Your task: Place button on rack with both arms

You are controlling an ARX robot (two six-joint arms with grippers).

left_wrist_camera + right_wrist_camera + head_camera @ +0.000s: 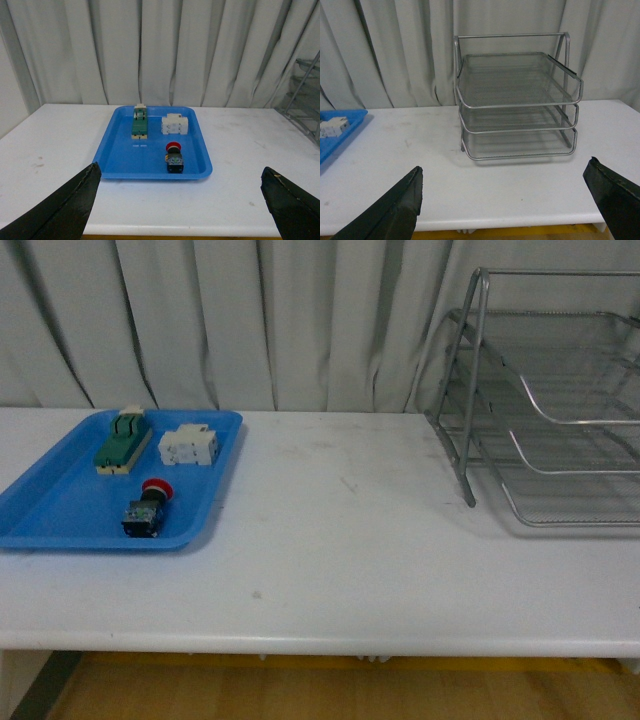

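The button (pixel 146 508), red cap on a black body, lies on its side in the near part of the blue tray (pixel 60 510) at the left of the white table. It also shows in the left wrist view (pixel 173 156), well beyond my left gripper (pixel 180 200), which is open and empty near the table's front edge. The silver three-tier wire rack (pixel 545 400) stands at the right, its trays empty. In the right wrist view the rack (pixel 517 100) faces my right gripper (pixel 502 200), which is open, empty and back from it. Neither arm shows in the front view.
A green-and-cream switch (pixel 122 438) and a white rectangular block (pixel 189 445) lie at the tray's far end. Grey curtains (pixel 250 320) hang behind the table. The table's front edge (pixel 320 645) runs above a wooden floor.
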